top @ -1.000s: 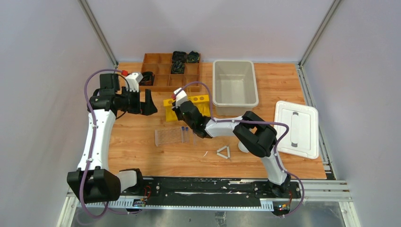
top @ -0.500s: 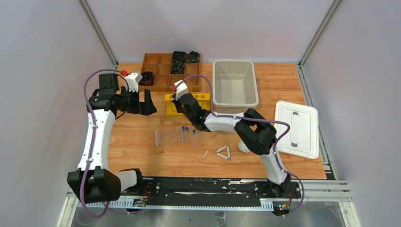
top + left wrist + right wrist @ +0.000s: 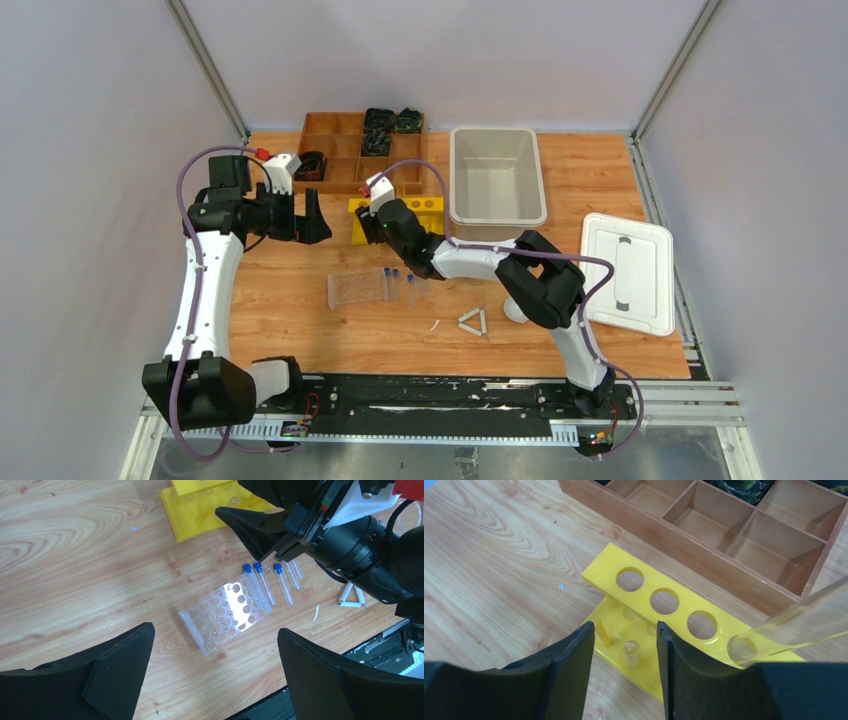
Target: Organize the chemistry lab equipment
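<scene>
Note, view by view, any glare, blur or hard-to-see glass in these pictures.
Left wrist: a bright glare patch on the clear holed rack. Right wrist: the glass tube shows mainly by its edges, while the yellow rack is sharp. Top external: even light, soft shadows; the blue-capped tubes are barely discernible.
</scene>
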Controlling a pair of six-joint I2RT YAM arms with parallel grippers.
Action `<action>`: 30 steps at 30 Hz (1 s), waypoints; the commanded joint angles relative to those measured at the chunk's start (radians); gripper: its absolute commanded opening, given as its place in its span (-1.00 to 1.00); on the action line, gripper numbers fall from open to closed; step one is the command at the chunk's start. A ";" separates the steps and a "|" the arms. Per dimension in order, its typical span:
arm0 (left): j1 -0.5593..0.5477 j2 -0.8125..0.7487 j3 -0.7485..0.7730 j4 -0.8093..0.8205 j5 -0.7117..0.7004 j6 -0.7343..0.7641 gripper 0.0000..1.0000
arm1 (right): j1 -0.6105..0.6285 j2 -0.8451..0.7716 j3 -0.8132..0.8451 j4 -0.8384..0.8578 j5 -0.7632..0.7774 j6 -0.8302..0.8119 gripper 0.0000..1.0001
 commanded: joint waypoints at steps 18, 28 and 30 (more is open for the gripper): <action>0.010 -0.048 0.033 -0.026 0.020 -0.005 1.00 | 0.028 -0.395 -0.243 -0.681 0.108 0.397 -0.35; 0.009 -0.065 0.034 -0.036 0.023 -0.014 1.00 | 0.017 -0.320 -0.279 -0.705 0.061 0.445 -0.51; 0.010 -0.068 0.033 -0.039 0.022 -0.011 1.00 | 0.014 -0.306 -0.271 -0.704 0.055 0.446 -0.51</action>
